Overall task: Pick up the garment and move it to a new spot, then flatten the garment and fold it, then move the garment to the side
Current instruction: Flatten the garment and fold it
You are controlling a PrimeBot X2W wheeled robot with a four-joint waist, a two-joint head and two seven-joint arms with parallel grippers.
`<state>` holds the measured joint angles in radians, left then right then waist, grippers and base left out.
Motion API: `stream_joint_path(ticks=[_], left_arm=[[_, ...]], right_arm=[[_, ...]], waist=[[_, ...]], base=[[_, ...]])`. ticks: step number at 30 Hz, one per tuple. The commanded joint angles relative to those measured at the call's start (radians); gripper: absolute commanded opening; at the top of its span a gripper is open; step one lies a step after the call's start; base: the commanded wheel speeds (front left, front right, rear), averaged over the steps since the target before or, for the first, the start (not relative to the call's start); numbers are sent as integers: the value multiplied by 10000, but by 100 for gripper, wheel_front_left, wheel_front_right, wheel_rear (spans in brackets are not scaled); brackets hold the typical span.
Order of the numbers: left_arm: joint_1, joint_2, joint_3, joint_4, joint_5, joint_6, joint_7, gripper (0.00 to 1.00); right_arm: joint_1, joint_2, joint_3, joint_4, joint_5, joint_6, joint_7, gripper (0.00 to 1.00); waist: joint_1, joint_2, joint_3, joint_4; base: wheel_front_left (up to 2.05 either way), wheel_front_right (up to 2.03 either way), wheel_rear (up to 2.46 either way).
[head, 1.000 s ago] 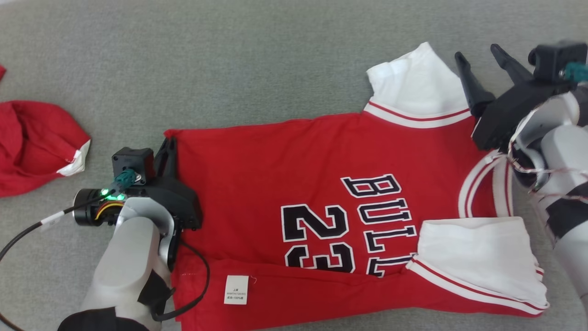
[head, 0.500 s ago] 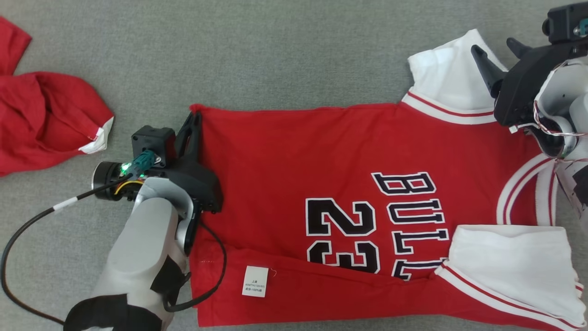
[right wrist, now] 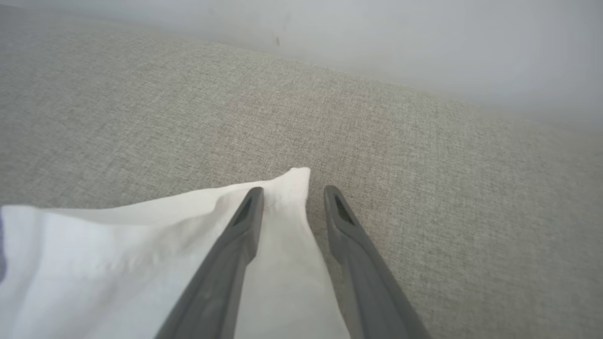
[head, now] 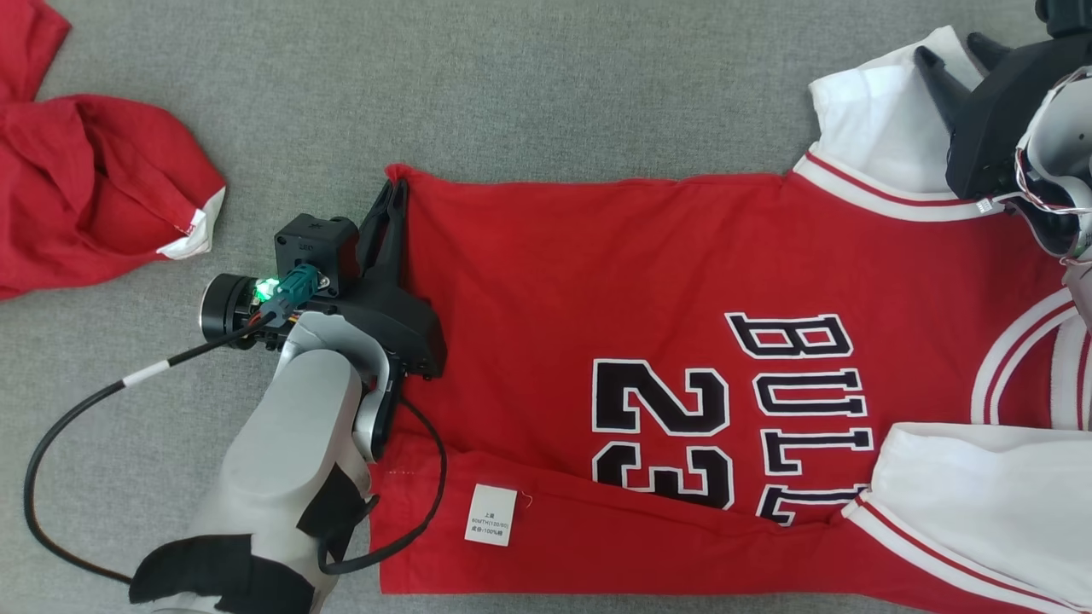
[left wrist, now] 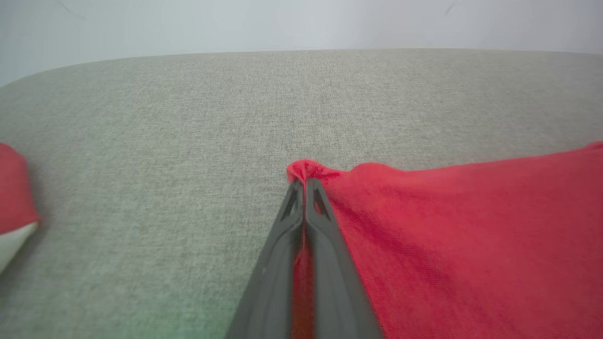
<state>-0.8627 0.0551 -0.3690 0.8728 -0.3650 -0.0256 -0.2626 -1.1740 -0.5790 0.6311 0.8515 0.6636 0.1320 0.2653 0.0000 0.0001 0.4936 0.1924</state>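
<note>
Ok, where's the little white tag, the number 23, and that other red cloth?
white tag (head: pixel 490 514), head view, middle of the tag.
number 23 (head: pixel 661 399), head view, on its upper digit.
red cloth (head: pixel 94 200), head view, middle of its crumpled part.

Lit brightly and evenly from overhead in the head view, without glare; cast only thin, soft shadows beside the left forearm (head: pixel 281 443) on the grey cloth surface (head: pixel 546 85). Rendered the red garment (head: pixel 597 256) sharply, lettering crisp. Bowed the surface's far edge in the left wrist view, wide-angle fashion, and tinged its bottom edge faintly green. Blurred the near fingers (left wrist: pixel 330 263) and pale backgrounds in both wrist views; washed the white sleeve (right wrist: pixel 94 263) almost featureless.
</note>
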Motion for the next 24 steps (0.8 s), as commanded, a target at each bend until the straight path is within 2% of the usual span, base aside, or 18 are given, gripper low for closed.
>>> stream_joint_path(ticks=[1, 2, 3, 12, 19, 24], left_arm=[[-50, -82, -130, 46, -95, 59, -21, 0], [-76, -84, -176, 55, -136, 76, -22, 0], [-98, -86, -221, 56, -181, 93, -23, 0], [-292, 51, 26, -608, -43, 311, -29, 0], [-221, 306, 432, -1445, 349, 401, -30, 0], [241, 438, 717, -1629, 475, 377, -30, 0]], right_arm=[[-125, 19, 105, 48, -32, -27, 30, 32], [-149, 32, 177, 57, -18, -27, 24, 10], [-162, 24, 248, 88, -20, -27, 51, 0], [-673, -195, 281, 591, -584, -27, -1344, 0], [-943, -17, 52, 1373, -1159, -27, -2866, 0], [-736, 187, -153, 1846, -1266, -27, -3563, 0]], waist=[[0, -1, 106, 45], [0, -1, 121, 42], [0, -1, 128, 39], [0, -1, 72, -11], [0, -1, -115, -187], [0, -1, -429, -398]], base=[[0, 0, 0], [0, 0, 0], [0, 0, 0], [0, 0, 0], [0, 0, 0], [0, 0, 0]])
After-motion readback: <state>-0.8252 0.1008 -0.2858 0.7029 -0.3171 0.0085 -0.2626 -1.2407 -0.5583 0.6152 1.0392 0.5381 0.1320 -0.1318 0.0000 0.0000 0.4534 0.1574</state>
